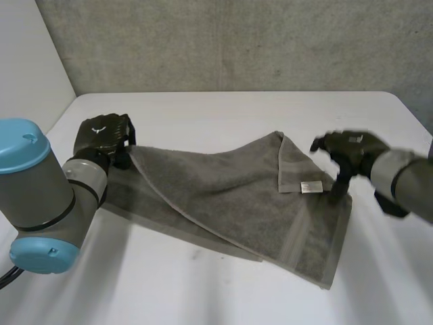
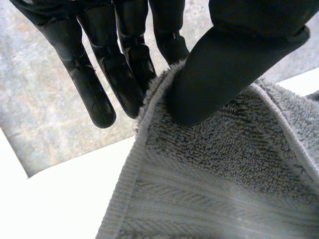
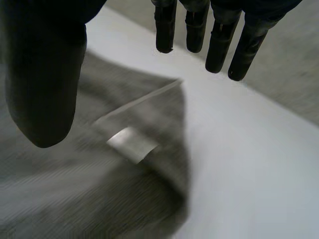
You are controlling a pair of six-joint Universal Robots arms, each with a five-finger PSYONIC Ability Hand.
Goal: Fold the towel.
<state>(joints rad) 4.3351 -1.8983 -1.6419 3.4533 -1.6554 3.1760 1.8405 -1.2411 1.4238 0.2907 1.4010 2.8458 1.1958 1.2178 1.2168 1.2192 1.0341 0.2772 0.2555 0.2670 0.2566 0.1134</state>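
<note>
Grey towel (image 1: 223,196) folded diagonally, white label (image 1: 311,186) showing.

The towel (image 1: 230,196) is grey terry cloth with a rough, looped pile and a flatter ribbed band along its hem. A pale, smooth label (image 1: 311,186) sits on the towel's turned-over corner. Under the towel, the table (image 1: 223,108) is white, smooth and matt. The left hand (image 2: 214,64) at the towel's edge looks like smooth black plastic with a faint sheen. The wall (image 1: 237,40) beyond the towel looks like rough grey concrete.
</note>
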